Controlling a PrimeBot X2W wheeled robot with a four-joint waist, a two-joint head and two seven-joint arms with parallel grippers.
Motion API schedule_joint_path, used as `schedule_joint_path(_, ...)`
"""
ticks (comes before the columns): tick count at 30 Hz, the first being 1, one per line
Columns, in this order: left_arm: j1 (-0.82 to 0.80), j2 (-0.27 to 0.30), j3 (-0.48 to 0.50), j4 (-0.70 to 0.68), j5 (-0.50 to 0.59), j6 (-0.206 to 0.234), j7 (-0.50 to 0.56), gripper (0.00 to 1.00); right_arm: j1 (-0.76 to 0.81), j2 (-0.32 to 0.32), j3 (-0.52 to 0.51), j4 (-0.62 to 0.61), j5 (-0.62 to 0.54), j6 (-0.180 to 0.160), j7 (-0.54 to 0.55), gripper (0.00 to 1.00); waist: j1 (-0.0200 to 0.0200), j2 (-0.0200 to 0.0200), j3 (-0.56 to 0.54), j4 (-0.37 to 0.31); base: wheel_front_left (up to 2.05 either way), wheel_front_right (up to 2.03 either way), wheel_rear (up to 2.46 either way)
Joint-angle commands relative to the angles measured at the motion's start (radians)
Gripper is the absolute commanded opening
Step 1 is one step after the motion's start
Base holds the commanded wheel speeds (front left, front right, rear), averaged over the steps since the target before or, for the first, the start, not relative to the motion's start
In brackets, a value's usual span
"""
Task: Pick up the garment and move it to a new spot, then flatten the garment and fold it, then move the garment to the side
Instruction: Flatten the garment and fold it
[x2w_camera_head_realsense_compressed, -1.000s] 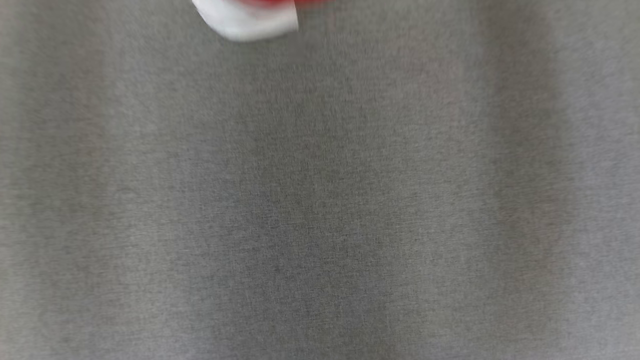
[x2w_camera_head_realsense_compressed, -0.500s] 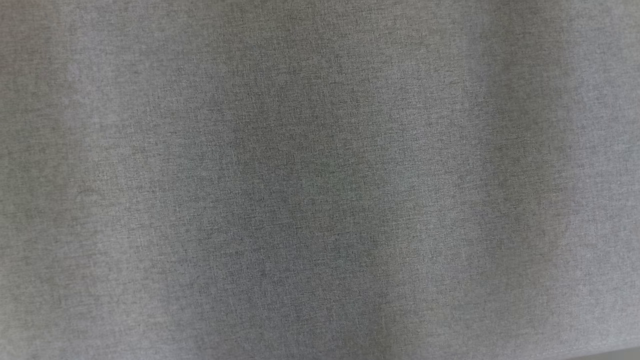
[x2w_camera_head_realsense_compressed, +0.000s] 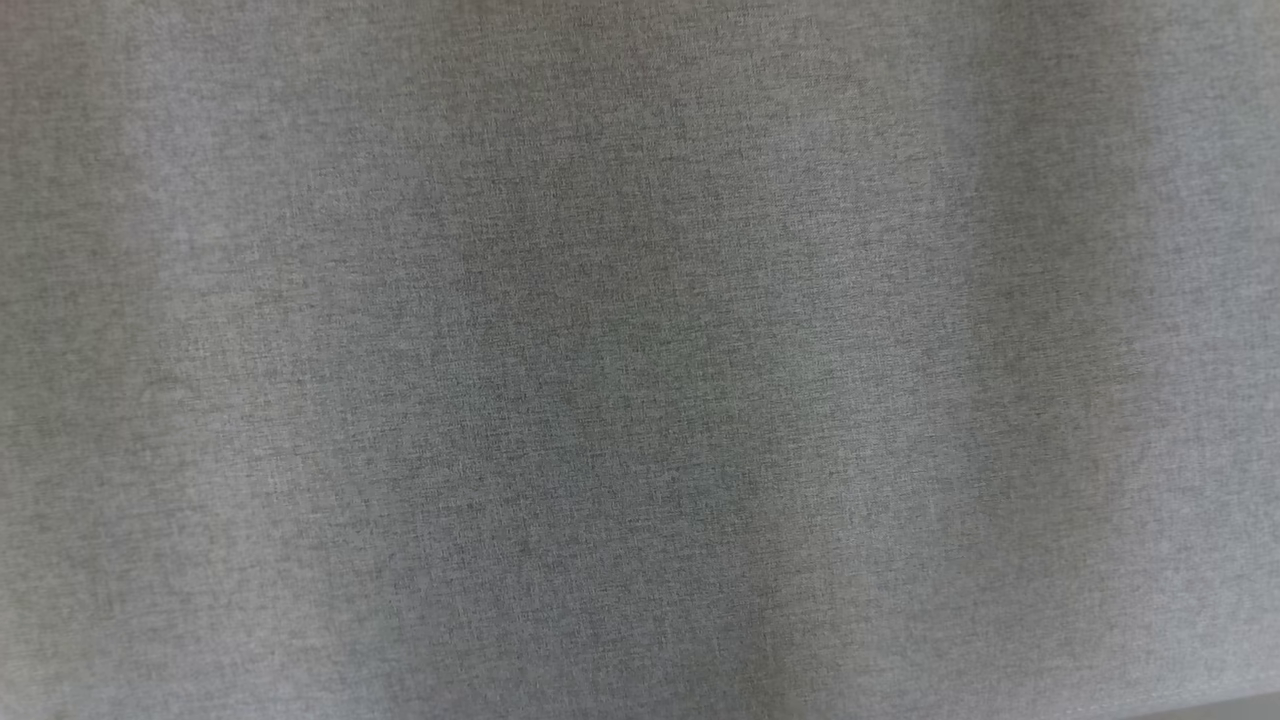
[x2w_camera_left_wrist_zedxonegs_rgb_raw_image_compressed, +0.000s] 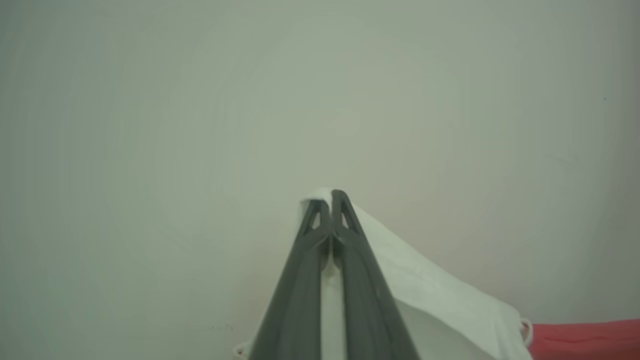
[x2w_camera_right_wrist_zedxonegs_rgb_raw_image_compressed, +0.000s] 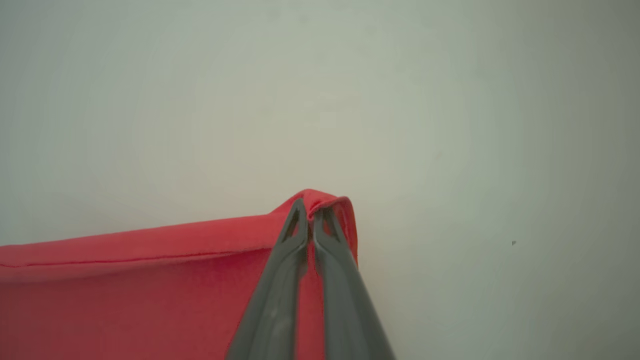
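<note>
Two end effectors (x2w_camera_left_wrist_zedxonegs_rgb_raw_image_compressed: 330, 197) (x2w_camera_right_wrist_zedxonegs_rgb_raw_image_compressed: 311, 206) clamp garment (x2w_camera_right_wrist_zedxonegs_rgb_raw_image_compressed: 125, 285), its bulk cut off

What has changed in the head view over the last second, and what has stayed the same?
The head view shifted: the white-and-red edge of the garment, at the top a second ago, slid out of frame, and a darker strip entered the lower right corner; probably the camera moved. The grey table cover looks unchanged. The left claw grips the white part, the right claw the red part.
</note>
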Motion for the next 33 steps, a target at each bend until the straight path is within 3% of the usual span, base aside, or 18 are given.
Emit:
schedule_joint_path(1,-0.012,0.002,-0.005,0.005,-0.008,0.002,-0.008,0.0,-0.013,-0.005,0.005,0.008,0.009,-0.002,-0.008,0.0,0.0001,0.0,0.005,0.002,0.0,0.0,0.0)
schedule_joint_path(19,0.008,0.002,-0.096,0.03,-0.063,0.002,-0.1,0.0,-0.018,0.005,0.062,0.088,0.026,-0.002,-0.062,0.0,0.0001,0.0,-0.013,0.018,0.0,0.0,0.0)
schedule_joint_path(24,0.078,0.008,-0.135,-0.022,-0.113,0.002,-0.101,0.0,0.041,0.012,0.092,0.074,0.059,-0.002,-0.075,0.0,0.0001,0.0,-0.045,0.019,0.0,0.0,0.0)
schedule_joint_path(33,0.41,0.113,-0.212,-0.269,-0.264,0.002,-0.134,0.0,0.317,0.009,0.184,-0.073,0.208,-0.002,-0.108,0.0,0.0001,0.0,-0.157,0.021,0.0,0.0,0.0)
